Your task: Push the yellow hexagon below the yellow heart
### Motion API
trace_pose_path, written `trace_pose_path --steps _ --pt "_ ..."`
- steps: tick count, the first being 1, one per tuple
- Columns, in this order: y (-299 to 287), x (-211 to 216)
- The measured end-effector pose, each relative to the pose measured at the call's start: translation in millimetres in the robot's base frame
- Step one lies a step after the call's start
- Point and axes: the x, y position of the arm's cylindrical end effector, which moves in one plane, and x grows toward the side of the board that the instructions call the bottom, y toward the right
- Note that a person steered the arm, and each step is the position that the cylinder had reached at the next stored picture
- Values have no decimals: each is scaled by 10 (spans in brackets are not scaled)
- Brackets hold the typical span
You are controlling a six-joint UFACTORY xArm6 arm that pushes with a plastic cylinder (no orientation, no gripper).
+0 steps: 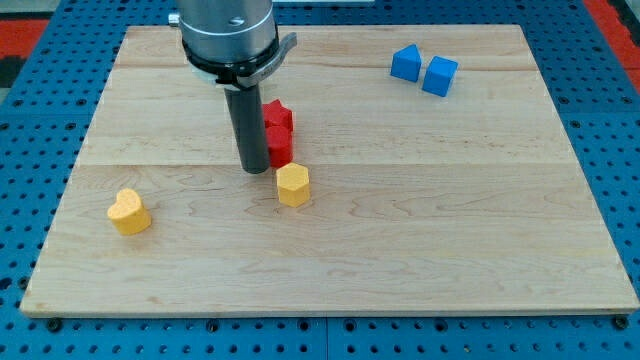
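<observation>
The yellow hexagon (293, 185) lies near the board's middle, a little left of centre. The yellow heart (129, 212) lies at the view's lower left, well to the left of the hexagon and slightly lower. My tip (253, 167) is the lower end of the dark rod, standing just up and left of the hexagon, close to it; I cannot tell if it touches. The rod partly hides the red blocks behind it.
Two red blocks (278, 130) sit stacked in the view just above the hexagon, right of the rod. Two blue blocks (424, 69) lie side by side at the upper right. The wooden board (450, 250) rests on a blue pegboard.
</observation>
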Motion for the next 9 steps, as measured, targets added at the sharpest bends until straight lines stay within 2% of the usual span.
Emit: trace_pose_path --steps 1,2,3,4,5,6,7,8,9 --pt "376 178" --pt "329 612" --pt "321 585" --pt "649 692" --pt "456 932" --pt "750 803" --pt "773 1117" --pt "599 1305" --pt "137 1348"
